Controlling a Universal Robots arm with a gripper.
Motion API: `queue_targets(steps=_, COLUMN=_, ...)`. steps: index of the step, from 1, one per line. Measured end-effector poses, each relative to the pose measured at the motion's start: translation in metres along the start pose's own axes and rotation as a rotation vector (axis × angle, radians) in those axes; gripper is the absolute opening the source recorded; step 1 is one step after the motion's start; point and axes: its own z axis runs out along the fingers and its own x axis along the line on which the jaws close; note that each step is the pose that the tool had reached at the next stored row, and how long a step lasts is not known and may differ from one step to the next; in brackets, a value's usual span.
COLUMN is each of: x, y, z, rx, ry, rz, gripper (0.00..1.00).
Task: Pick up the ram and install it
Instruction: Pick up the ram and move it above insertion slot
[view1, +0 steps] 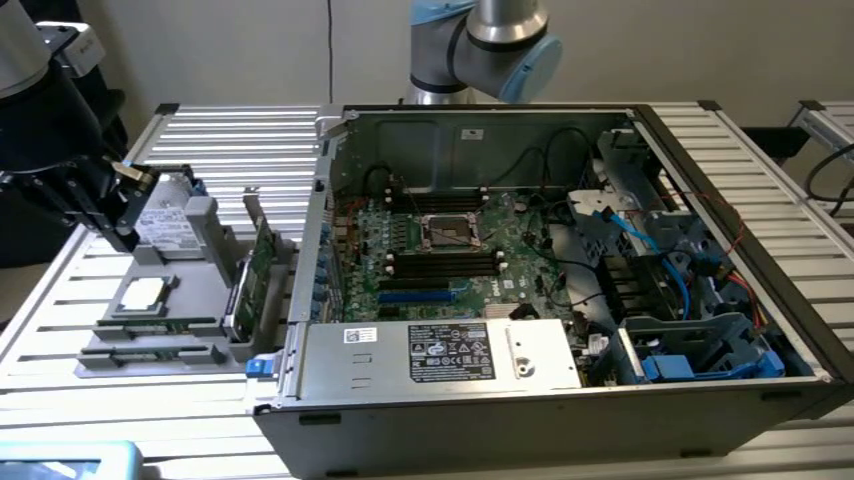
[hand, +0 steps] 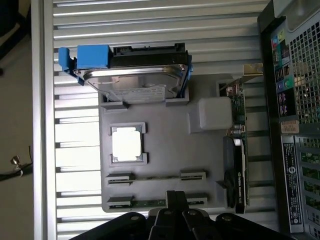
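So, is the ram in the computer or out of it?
Out: the ram sits in the grey holder on the table, outside the computer case.

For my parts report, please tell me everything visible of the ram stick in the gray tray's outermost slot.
The ram is a long, thin green board standing on edge in the outermost slot of the gray tray, its ends seated in gray end blocks. A second stick lies parallel beside it, apart. The claw hangs above its middle.

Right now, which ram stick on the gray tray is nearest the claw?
The ram at the tray edge farthest from the hard drive, right at the claw; the other stick lies beside the CPU.
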Motion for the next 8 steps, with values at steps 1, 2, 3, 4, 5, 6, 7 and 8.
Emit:
queue_targets(steps=1, x=0.0000, y=0.0000, z=0.0000, rx=0.0000, ry=0.0000, rz=0.000, gripper=0.11)
queue_targets(steps=2, x=0.0000, y=0.0000, z=0.0000, rx=0.0000, ry=0.0000, rz=0.000, gripper=0.11)
queue_targets(steps=3, x=0.0000, y=0.0000, z=0.0000, rx=0.0000, ry=0.0000, rz=0.000, gripper=0.11)
queue_targets(steps=4, x=0.0000, y=0.0000, z=0.0000, rx=0.0000, ry=0.0000, rz=0.000, gripper=0.11)
queue_targets(steps=5, x=0.0000, y=0.0000, z=0.0000, rx=0.0000, ry=0.0000, rz=0.000, gripper=0.11)
queue_targets(steps=6, x=0.0001, y=0.0000, z=-0.0001, rx=0.0001, ry=-0.0011, rz=0.000, gripper=0.11)
queue_targets(steps=7, x=0.0002, y=0.0000, z=-0.0001, rx=-0.0001, ry=-0.0024, rz=-0.003, gripper=0.11)
queue_targets(steps=8, x=0.0001, y=0.0000, z=-0.0001, rx=-0.0002, ry=-0.0025, rz=-0.013, gripper=0.11)
